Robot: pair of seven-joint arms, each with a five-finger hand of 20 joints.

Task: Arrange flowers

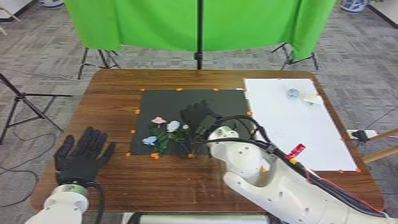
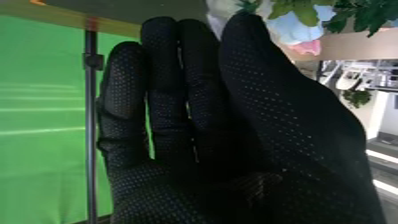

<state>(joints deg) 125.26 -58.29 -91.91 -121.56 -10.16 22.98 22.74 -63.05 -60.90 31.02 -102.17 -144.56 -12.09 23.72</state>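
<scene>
The right hand (image 1: 201, 113) is half closed, its fingers partly bent and close together. The flowers (image 1: 173, 126) are just to its left; I can't tell whether its thumb touches them.

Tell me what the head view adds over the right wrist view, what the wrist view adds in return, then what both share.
Head view adds: the left hand open at the table's left, the white sheet and the dark mat's taped edges.
Right wrist view adds: bright light strips in the room.
Both share: the right hand, blue flower, pink flower, green backdrop and dark pole.
</scene>
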